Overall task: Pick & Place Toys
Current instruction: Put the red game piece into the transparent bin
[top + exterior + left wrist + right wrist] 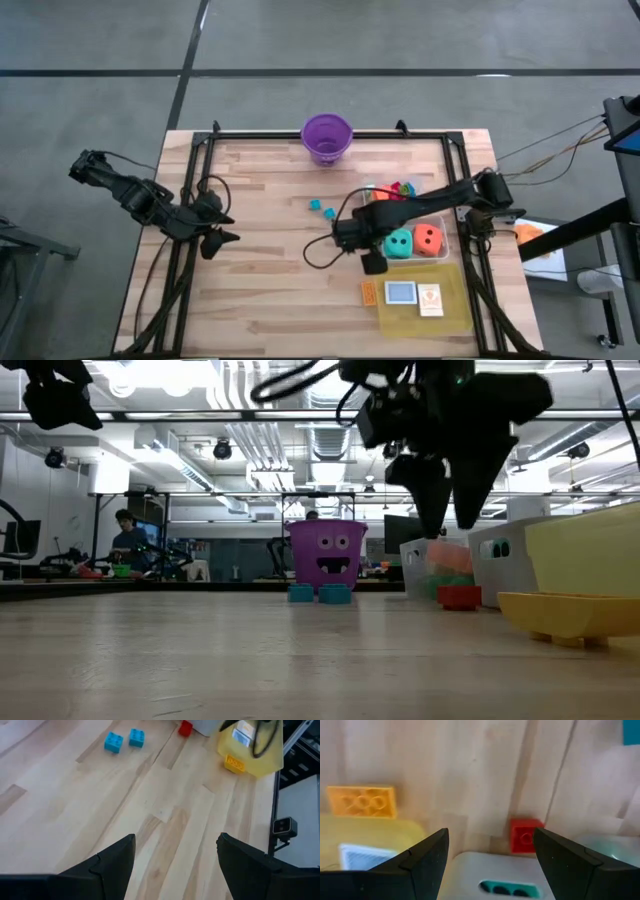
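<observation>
At centre right of the high view, we see the right gripper spread wide and empty beside the clear tub holding the teal die and orange die. A red block lies just ahead of its fingers. At left, the left gripper waits, parted, empty. Two blue blocks lie mid-table, below the purple bucket.

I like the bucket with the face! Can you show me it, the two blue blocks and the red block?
purple bucket (327,558), low view, its face.
blue blocks (113,742), left wrist view, top of one.
red block (525,836), right wrist view, its studded top.
</observation>
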Controlling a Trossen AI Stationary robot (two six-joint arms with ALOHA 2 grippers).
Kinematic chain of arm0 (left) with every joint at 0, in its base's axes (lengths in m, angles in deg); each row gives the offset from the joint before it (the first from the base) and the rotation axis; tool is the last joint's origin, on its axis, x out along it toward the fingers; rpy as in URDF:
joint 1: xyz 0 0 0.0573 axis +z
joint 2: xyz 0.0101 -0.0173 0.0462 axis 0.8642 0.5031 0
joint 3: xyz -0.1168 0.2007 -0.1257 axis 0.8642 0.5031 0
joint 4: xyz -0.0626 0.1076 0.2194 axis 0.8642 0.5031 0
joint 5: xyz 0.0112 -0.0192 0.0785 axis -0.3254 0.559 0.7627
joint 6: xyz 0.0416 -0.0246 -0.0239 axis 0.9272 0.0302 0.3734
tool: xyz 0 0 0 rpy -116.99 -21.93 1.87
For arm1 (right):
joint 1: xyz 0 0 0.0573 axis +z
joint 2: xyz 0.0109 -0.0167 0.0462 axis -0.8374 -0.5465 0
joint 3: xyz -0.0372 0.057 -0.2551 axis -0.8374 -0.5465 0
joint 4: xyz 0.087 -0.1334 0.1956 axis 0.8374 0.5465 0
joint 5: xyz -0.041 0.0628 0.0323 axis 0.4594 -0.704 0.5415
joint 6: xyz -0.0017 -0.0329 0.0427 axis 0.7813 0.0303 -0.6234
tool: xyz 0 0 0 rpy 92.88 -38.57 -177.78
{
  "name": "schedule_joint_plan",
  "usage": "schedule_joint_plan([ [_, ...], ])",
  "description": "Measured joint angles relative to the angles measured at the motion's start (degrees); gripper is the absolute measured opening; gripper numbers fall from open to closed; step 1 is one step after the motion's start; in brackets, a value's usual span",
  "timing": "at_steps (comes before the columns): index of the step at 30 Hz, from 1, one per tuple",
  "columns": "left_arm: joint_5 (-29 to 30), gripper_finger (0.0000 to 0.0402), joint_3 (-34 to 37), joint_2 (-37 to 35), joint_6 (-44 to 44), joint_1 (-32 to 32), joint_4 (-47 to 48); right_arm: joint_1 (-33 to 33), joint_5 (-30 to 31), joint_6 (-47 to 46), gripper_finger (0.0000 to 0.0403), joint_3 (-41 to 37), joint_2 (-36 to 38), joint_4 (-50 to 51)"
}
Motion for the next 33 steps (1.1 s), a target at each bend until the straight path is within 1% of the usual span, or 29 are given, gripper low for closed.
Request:
schedule_joint_plan([
  [8,-0.65,0.0271,0.00,0.00,1.20,-0.02,-0.38,-4.08,0.09,3.15,0.0283,-0.28,-3.55,-1.77],
  [13,-0.78,0.0271,0.00,0.00,0.95,-0.02,-0.51,-4.14,0.05,8.99,0.0283,-0.55,-6.46,-1.37],
  [17,-0.78,0.0271,0.00,0.00,0.75,-0.02,-0.55,-4.42,0.17,11.29,0.0283,-0.76,-8.39,-0.56],
  [20,-0.78,0.0271,0.00,0.00,0.75,-0.02,-0.55,-5.09,1.97,12.33,0.0283,-1.43,-8.43,-0.09],
  [26,-0.73,0.0271,0.01,0.00,0.75,0.00,-0.55,-6.75,1.34,13.24,0.0283,-4.21,-6.77,-0.10],
  [33,-0.56,0.0270,0.00,0.00,0.27,0.00,-0.55,-6.52,1.93,14.62,0.0283,-5.38,-6.64,-0.33],
])
